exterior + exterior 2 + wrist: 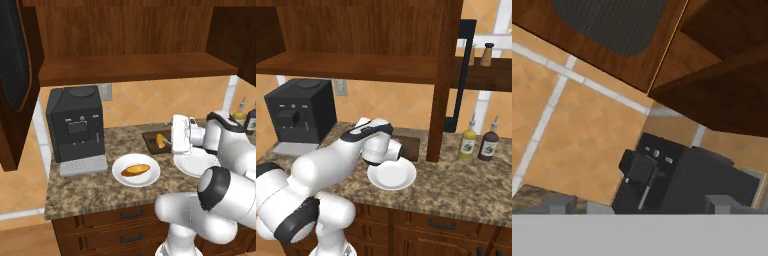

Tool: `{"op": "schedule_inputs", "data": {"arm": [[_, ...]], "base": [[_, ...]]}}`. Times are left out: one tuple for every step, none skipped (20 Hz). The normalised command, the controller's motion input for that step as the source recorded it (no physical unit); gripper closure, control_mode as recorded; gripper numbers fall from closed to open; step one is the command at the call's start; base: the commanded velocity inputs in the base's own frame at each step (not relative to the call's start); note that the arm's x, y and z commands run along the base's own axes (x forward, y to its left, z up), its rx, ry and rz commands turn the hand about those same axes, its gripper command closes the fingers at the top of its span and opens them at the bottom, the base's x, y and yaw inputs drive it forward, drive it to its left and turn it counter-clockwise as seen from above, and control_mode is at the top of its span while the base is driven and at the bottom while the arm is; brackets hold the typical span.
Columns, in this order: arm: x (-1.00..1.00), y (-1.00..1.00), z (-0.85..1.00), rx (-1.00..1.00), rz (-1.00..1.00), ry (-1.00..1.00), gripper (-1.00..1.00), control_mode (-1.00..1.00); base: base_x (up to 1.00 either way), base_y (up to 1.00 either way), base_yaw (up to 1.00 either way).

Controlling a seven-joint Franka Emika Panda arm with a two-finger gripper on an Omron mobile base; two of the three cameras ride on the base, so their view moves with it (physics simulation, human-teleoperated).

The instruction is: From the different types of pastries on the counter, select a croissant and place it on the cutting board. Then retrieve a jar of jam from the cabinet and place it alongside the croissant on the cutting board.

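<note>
- The small curved golden-orange croissant (160,140) lies on the flat dark brown wooden cutting board (150,136), which sits on the speckled brown-and-grey granite counter (80,187) to the right of the black box-shaped coffee machine (76,124).
- In the left base view the white arm covers most of that board, so only its left part and the croissant's left side can be made out; in the right base view a dark strip of the board (410,145) shows behind the arm and the croissant is hidden.
- The longer oval golden-brown loaf (135,170) rests on a round white plate (122,177), in front of and to the right of the coffee machine.
- A second round white plate (393,177) lies empty further right of the coffee machine, partly covered by the arm in both base views.
- The robot's hand (180,137) is held sideways over the board, well right of the coffee machine; its fingers are too hidden here to read.
- In the hand view two small grey finger tips (561,205) rise far apart at the bottom edge, with nothing between them: the hand is spread wide and empty.
- The large dark brown wooden wall cabinet (135,65) hangs above the coffee machine with its dark-panelled door (15,55) swung open; the visible plank shelf is bare and its right end meets the cabinet's right side post.
- Right of the cabinet post stand a yellow bottle (468,141) and a dark bottle (488,144); their labels are too small to read.
</note>
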Motion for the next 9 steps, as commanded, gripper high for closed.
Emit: {"op": "schedule_inputs", "data": {"arm": [[-0.84, 0.03, 0.72, -0.02, 0.03, -0.28, -1.0, -1.0], [-0.89, 0.05, 0.58, -0.01, 0.01, -0.28, -1.0, -1.0], [-0.96, 0.0, 0.54, -0.01, 0.0, -0.28, -1.0, -1.0], [-1.0, 0.02, 0.39, 0.0, 0.0, -0.27, -1.0, -1.0], [-1.0, 0.02, 0.34, 0.0, 0.0, -0.25, -1.0, -1.0], [-1.0, 0.01, 0.42, -0.01, -0.03, -0.21, -1.0, -1.0], [-1.0, 0.15, 0.43, -0.04, -0.08, -0.15, -1.0, -1.0], [-0.68, 0.34, 0.54, -0.05, -0.13, 0.0, -1.0, -1.0], [-0.61, 0.43, 0.66, -0.08, -0.15, 0.0, -1.0, -1.0]], "base": [[0.0, 0.0, 0.0], [0.0, 0.0, 0.0], [0.0, 0.0, 0.0], [0.0, 0.0, 0.0], [0.0, 0.0, 0.0], [0.0, 0.0, 0.0], [0.0, 0.0, 0.0], [0.0, 0.0, 0.0], [0.0, 0.0, 0.0]]}}
